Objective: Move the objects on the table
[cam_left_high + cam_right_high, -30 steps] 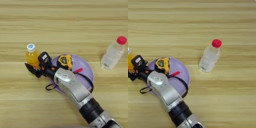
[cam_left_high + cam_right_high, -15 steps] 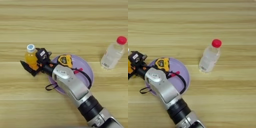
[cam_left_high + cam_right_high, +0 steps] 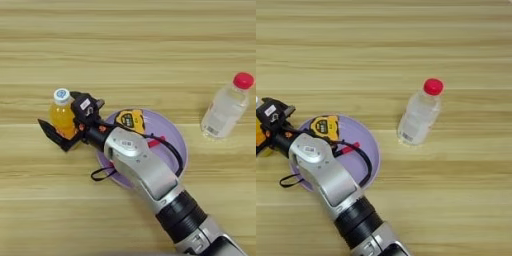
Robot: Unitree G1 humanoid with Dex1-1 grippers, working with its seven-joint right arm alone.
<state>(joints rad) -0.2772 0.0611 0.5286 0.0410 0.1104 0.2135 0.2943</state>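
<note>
Left eye view: the right gripper [image 3: 64, 127] has opened wider left of the lilac plate [image 3: 176, 145], jaws now straddling, not yet pinching (apparently), the orange juice bottle [image 3: 62, 114].

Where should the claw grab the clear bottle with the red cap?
Probably around the middle of the clear bottle, coming in from the side. It stands upright, its body is round and wider than the red cap, and the table around it looks bare, so the claw has room.
</note>
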